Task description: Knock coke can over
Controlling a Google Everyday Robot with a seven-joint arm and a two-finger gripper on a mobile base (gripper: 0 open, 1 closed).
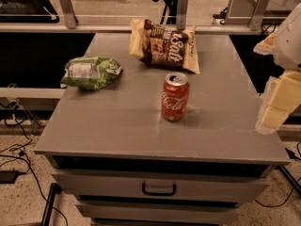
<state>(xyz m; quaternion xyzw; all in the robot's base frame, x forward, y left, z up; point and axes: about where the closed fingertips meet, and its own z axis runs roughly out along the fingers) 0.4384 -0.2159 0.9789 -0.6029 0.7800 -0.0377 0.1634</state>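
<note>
Grey cabinet top (pixel 117 126): coke can (pixel 175 97) upright mid-surface; pincer (pixel 275 111) well right, at edge, grip state unclear.

We count one coke can (pixel 175 97) on one bench (pixel 117 126), one green bag (pixel 89 72) left of the can, one cream-and-brown bag (pixel 164 45) behind the can, and one gripper (pixel 272 119) right of the can.

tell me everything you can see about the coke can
The coke can is a small red-orange metal-looking can with white Coca-Cola script and a silver top. It stands upright near the middle of the grey cabinet top, touching only that surface, in front of the Salt snack bag and right of the green chip bag. The gripper hangs apart at its right.
</note>
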